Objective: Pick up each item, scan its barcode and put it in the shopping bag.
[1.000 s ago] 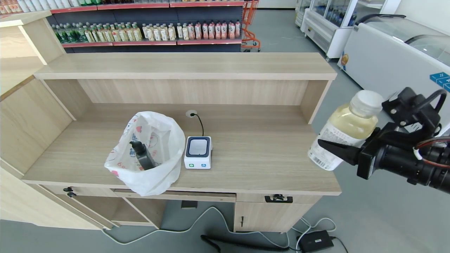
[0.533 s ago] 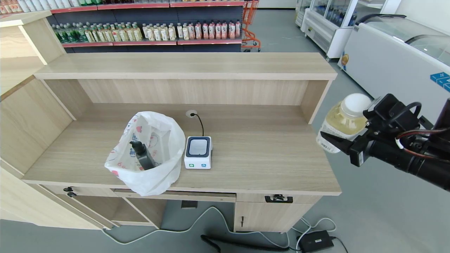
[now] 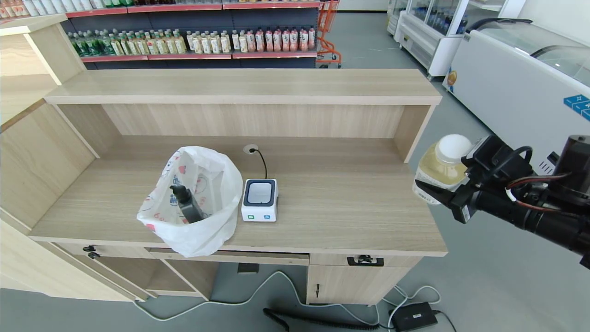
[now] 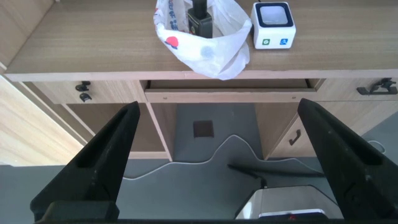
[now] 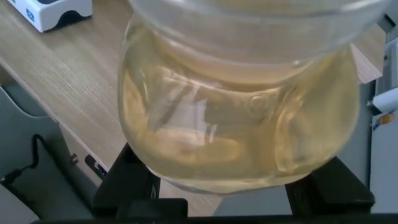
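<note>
Our right hand (image 3: 431, 186) is clenched around the lower body of a bottle (image 3: 441, 167) of pale yellow drink with a white cap, held tilted near the right end of the surface (image 3: 350, 198). The scanner (image 3: 260, 199) sits well to that hand's left. Just beyond it is the shopping bag (image 3: 221, 184), with a dark bottle (image 3: 186, 206) inside. Our left hand (image 4: 217, 109) is spread wide, grasping nothing, the bag ahead of its fingertips.
</note>
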Tool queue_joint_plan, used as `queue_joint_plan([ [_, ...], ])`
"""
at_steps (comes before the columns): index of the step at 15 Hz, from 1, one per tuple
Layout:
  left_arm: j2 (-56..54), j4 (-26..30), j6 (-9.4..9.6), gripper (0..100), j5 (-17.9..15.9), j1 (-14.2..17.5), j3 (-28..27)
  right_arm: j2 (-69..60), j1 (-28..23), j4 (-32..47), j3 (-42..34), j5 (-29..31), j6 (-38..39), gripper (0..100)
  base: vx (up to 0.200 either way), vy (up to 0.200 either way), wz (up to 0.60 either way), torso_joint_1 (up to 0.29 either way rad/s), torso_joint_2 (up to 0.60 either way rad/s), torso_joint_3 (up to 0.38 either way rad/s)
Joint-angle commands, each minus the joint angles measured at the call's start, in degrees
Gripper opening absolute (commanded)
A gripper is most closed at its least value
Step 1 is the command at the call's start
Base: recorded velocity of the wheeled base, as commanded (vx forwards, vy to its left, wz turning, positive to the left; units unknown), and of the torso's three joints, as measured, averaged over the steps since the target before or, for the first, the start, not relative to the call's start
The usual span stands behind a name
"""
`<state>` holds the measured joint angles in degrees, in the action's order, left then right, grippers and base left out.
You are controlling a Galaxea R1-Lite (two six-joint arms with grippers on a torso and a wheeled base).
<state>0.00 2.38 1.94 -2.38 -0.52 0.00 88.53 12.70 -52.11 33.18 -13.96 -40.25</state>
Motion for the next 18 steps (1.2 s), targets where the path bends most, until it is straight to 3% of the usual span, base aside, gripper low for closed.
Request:
queue_joint_plan([
  [1, 0.0, 0.0, 0.0, 100, 0.0, 0.0, 0.0, 0.6, 0.7, -0.3, -0.1, 0.1, -0.4, 0, 0.0, 0.2, 0.0, 0.002, 0.0, 0.002],
  [6, 0.1, 0.0, 0.08, 100, 0.0, 0.0, 0.0, 1.3, 2.8, -1.1, 0.5, 0.0, -1.1, 0, 0.0, 0.2, 0.0, 0.002, 0.0, 0.002],
  [9, 0.1, 0.0, 0.17, 100, -0.1, 0.0, 0.0, 5.3, 3.3, -5.8, 0.8, 0.0, -1.2, 0, 0.0, 0.2, 0.0, -0.001, -0.01, 0.002],
  [18, 0.0, 0.0, 0.17, 100, -0.1, 0.0, 0.0, 23.2, 4.8, -16.9, 14.7, -2.4, -2.5, 0, 0.0, 0.2, 0.0, 0.003, 0.0, 0.001],
])
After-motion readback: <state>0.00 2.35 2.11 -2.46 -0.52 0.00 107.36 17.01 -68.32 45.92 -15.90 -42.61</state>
